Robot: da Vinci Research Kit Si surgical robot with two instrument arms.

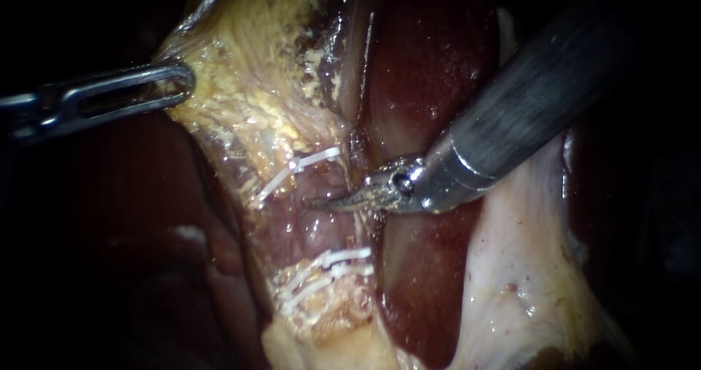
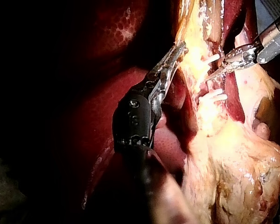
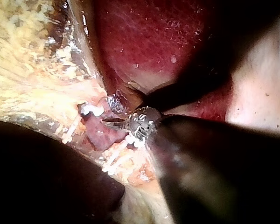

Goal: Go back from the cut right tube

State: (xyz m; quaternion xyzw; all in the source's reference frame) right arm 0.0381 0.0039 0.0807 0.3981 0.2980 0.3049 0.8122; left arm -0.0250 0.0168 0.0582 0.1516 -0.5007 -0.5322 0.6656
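A pink tube (image 1: 318, 224) runs through yellow fatty tissue (image 1: 248, 85) in the endoscope view. One white clip (image 1: 310, 162) crosses it above and two white clips (image 1: 343, 255) cross it below. My right instrument (image 1: 321, 203) comes in from the upper right. Its thin pointed jaws lie together, the tip resting on the tube between the clips. My left instrument (image 1: 179, 85) comes in from the left, its jaws shut on the edge of the yellow tissue. The left wrist view shows the same grip (image 2: 177, 51) and the right instrument's tip (image 2: 214, 73) beside a clip (image 2: 210, 59).
Dark red liver (image 1: 431, 63) lies behind the right instrument's shaft and to the left (image 1: 109, 231). Pale glistening tissue (image 1: 511, 268) spreads under that shaft. The right wrist view shows the tip (image 3: 109, 120) between clips (image 3: 91, 109), with liver (image 3: 144, 42) ahead.
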